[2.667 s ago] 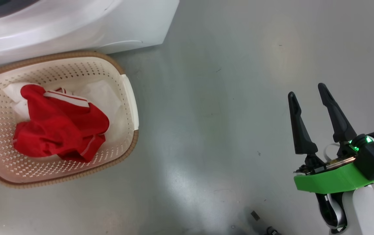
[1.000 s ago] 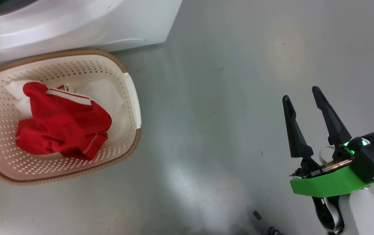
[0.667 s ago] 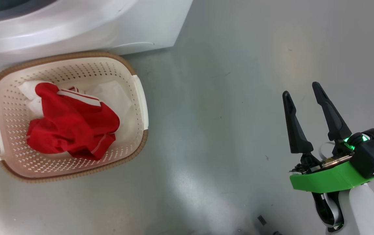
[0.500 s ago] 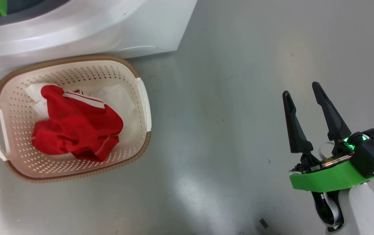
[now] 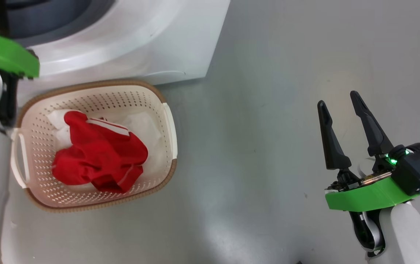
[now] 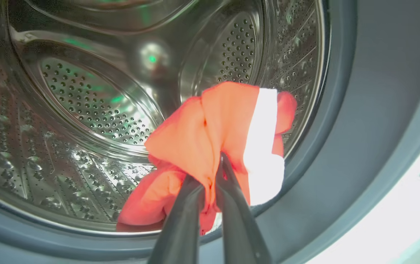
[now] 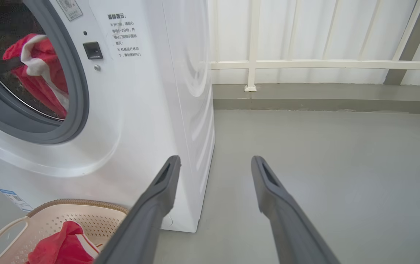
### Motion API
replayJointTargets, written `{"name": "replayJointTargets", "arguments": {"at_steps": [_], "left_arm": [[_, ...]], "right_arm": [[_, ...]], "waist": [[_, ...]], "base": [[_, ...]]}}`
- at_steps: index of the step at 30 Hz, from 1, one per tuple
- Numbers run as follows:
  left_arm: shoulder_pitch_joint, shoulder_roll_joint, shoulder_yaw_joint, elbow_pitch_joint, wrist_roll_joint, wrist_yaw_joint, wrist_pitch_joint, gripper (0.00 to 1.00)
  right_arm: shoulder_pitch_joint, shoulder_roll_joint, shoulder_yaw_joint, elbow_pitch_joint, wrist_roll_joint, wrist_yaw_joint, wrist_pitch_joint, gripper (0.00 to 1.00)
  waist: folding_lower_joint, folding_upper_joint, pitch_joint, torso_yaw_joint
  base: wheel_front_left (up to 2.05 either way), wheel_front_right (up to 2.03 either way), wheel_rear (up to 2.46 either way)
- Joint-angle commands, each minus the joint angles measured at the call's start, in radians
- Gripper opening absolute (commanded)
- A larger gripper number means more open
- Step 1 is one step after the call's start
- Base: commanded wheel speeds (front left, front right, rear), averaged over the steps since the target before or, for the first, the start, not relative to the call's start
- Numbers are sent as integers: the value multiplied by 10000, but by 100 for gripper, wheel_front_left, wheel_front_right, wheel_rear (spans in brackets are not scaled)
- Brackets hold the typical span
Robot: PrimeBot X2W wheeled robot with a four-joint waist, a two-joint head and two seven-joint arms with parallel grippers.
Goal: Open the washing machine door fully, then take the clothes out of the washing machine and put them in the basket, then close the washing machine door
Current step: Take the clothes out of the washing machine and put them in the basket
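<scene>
Left claw (image 6: 212, 172) clenched on 1 red garment (image 6: 202, 132) at drum (image 6: 85, 91) mouth; basket (image 5: 96, 85) on floor (image 5: 268, 110) below, just beside washing machine (image 5: 140, 47) front. Right claw (image 5: 337, 99) released, farther off.

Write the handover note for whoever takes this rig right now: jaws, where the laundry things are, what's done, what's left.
Left gripper: jaws shut on a red garment at the mouth of the drum.
Right gripper: jaws open, empty, above the floor.
Basket: on the floor in front of the washing machine, with another red piece and white cloth inside.
Done: machine opened, a red piece and white cloth in the basket.
Left: drop the held garment in the basket, check the drum, close the door.
</scene>
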Motion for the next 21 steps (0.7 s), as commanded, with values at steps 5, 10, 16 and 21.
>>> {"name": "replayJointTargets", "arguments": {"at_steps": [5, 10, 16, 21], "left_arm": [[1344, 302, 587, -1219, 255, 148, -77, 0], [2380, -8, 910, -1988, 308, 180, -77, 0], [3432, -173, 1057, -2531, 496, 292, -77, 0], [4249, -279, 1073, -2951, 576, 429, -78, 0]], "right_arm": [[166, -73, 90, -115, 44, 48, -65, 100], [346, -73, 50, -64, -37, 48, -65, 100], [529, -73, 124, 28, -48, 48, -65, 100], [707, -73, 89, 80, -41, 48, -65, 100]], "waist": [[0, 0, -675, 221], [0, 0, -1141, 400], [0, 0, -1720, 500], [0, 0, -2162, 549]], "base": [[0, 0, 0], [0, 0, 0], [0, 0, 0], [0, 0, 0]]}}
